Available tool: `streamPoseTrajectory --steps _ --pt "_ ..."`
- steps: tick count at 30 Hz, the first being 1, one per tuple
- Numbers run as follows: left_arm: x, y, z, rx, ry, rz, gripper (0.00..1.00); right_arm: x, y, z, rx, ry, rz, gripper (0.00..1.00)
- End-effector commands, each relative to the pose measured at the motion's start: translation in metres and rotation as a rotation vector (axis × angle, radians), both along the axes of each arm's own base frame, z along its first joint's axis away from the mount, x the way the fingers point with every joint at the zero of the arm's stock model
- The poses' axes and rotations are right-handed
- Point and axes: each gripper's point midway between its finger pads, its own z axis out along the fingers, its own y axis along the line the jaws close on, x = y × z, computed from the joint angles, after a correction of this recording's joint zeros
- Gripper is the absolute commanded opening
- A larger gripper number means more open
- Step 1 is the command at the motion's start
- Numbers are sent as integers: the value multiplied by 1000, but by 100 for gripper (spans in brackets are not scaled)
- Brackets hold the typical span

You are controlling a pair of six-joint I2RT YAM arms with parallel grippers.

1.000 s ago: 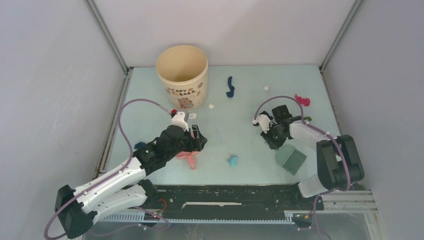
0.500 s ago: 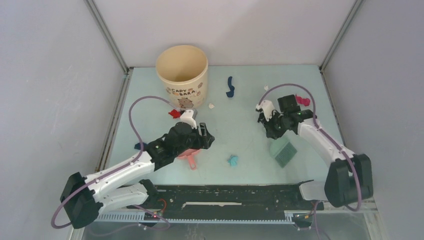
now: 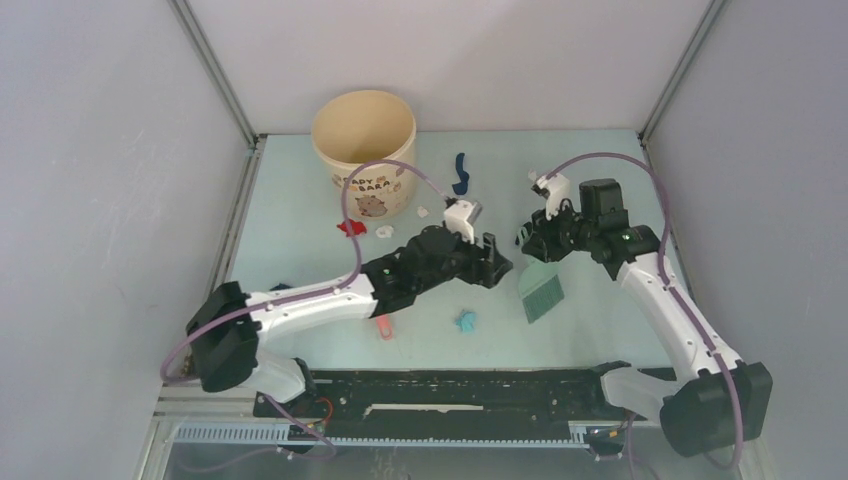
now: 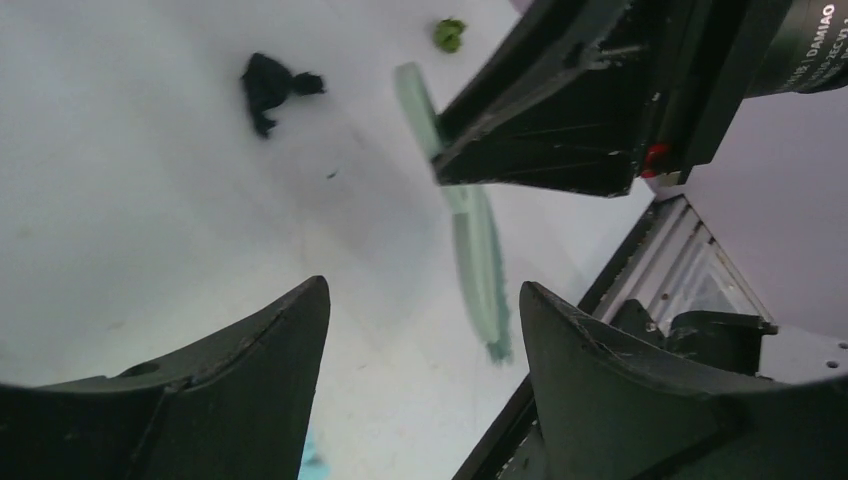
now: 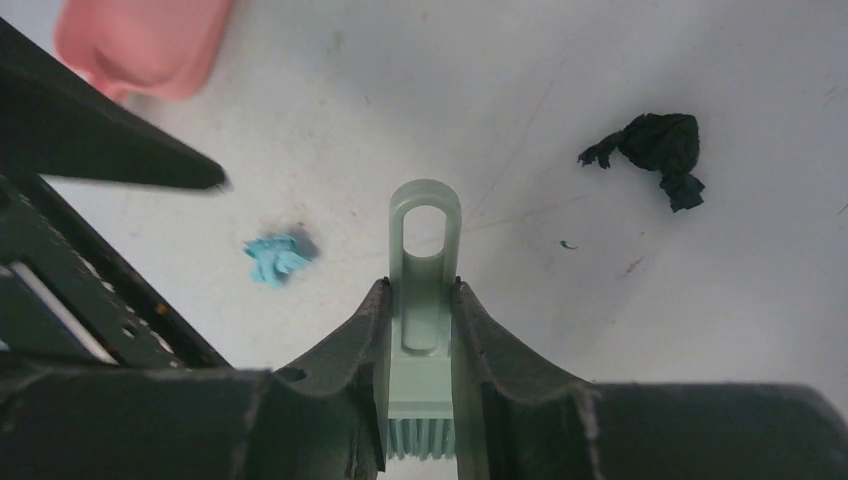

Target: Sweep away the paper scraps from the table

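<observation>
Paper scraps lie scattered on the table (image 3: 300, 220): a navy one (image 3: 460, 172), white ones (image 3: 423, 212), a red one (image 3: 349, 227) and a teal one (image 3: 465, 320). My right gripper (image 3: 530, 243) is shut on the handle of the grey-green hand brush (image 5: 424, 290), whose bristle head (image 3: 540, 293) hangs tilted just above the table. My left gripper (image 3: 497, 262) reaches toward it at mid-table, open and empty (image 4: 420, 300). The left wrist view shows the brush (image 4: 480, 260) edge-on, plus a dark scrap (image 4: 268, 82) and a green scrap (image 4: 449, 33).
The cream cup (image 3: 364, 150) stands at the back left. The pink dustpan lies on the table under my left arm, only its handle (image 3: 385, 327) showing from above. Grey rails edge the table, and a black strip (image 3: 450, 390) runs along the front.
My left arm has swung right, off the dustpan, out to mid-table. My right gripper has carried the brush toward the back and turned it.
</observation>
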Motion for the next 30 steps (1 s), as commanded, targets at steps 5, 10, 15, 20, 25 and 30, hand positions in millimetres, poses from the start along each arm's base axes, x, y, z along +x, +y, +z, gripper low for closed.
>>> streamPoseTrajectory --steps 5,10,15,20,25,30 --pt "6 -63 23 -99 -53 -108 72 12 -1 67 274 -52 -142 0" --pt "1 -75 14 -107 -24 -157 63 12 -10 68 331 -10 -165 0" --pt "-5 -81 2 -94 -3 -203 42 11 -13 67 353 15 -181 0" --pt "-11 -76 -2 -78 -11 -227 9 8 -12 62 352 32 -158 0" --pt "-32 -47 -5 -12 24 -266 0 -19 -8 59 378 88 38 61" --pt "-76 1 -14 77 92 -363 0 -56 -15 66 277 37 259 85"
